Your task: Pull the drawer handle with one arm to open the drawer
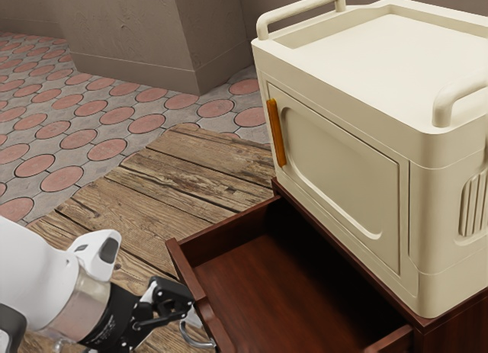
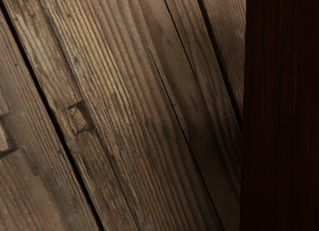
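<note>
You are, as I judge, in the late part of the pulling step: the drawer (image 1: 263,300) stands well out of the cabinet (image 1: 451,332), with its inside open to view beyond the gripper (image 1: 183,306). The curved metal handle (image 1: 200,344) is on the outer side of the drawer front (image 1: 191,280), just beside the tip of the gripper. How far open the gripper is, and whether it has hold of the handle, I cannot tell. The cream box (image 1: 335,162) is on top of the cabinet, farther from the gripper than the drawer front.

For the next move, please check first the hold on the handle. If you want more opening, pull gently and straight away from the cabinet, because a sideways pull could make the gripper slip or the drawer bind. If this opening is enough, you may stop, release the handle and back away with care
</note>
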`<state>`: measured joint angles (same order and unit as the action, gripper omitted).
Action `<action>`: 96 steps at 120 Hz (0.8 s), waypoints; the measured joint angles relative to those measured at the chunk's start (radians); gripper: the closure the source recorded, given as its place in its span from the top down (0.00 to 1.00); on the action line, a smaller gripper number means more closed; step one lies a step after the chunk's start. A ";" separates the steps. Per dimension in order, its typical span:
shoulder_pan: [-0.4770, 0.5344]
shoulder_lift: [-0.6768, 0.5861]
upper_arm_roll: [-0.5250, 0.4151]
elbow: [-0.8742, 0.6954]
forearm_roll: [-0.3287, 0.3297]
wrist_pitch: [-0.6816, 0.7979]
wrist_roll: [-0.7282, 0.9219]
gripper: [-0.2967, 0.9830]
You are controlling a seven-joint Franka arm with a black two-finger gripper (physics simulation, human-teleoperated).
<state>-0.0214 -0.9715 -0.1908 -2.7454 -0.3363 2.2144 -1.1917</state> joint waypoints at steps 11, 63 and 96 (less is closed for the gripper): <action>-0.002 0.003 0.000 0.009 0.013 0.010 -0.002 0.77; -0.008 0.007 -0.002 0.094 0.066 0.015 -0.001 0.76; -0.024 0.081 0.041 0.320 0.277 -0.182 0.231 0.77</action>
<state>-0.0451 -0.8901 -0.1493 -2.4250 -0.0592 2.0328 -0.9610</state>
